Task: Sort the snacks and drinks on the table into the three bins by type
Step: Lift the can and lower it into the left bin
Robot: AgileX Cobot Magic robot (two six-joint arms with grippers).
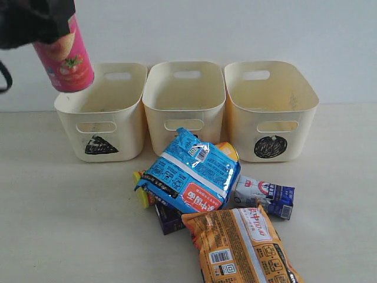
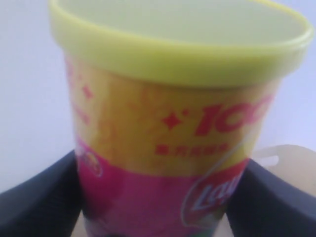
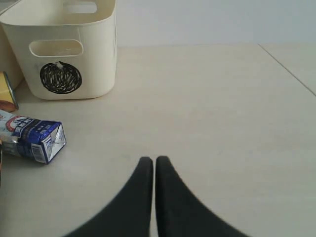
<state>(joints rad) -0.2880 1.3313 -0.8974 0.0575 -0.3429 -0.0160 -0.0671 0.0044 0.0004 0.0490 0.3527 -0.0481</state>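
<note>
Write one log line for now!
left gripper: holding pink-and-yellow Lay's chip tube aloft near triangle-marked cream plastic tub | right gripper: shut, empty

A plain, pale bluish-white wall (image 1: 247, 29) stands behind the beige table (image 1: 59, 224), under soft, even light

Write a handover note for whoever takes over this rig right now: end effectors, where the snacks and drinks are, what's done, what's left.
Left end effector: shut on the pink Lay's tube, held tilted in the air at the triangle bin's far left corner.
Right end effector: shut, empty, low over bare table near the circle bin.
Done: nothing shows inside any bin, middle bin included.
Left: bin the tube, then the pile in front: blue packet, orange packet, white-and-blue carton, plus purple box and yellow tube, both partly under the blue packet.
</note>
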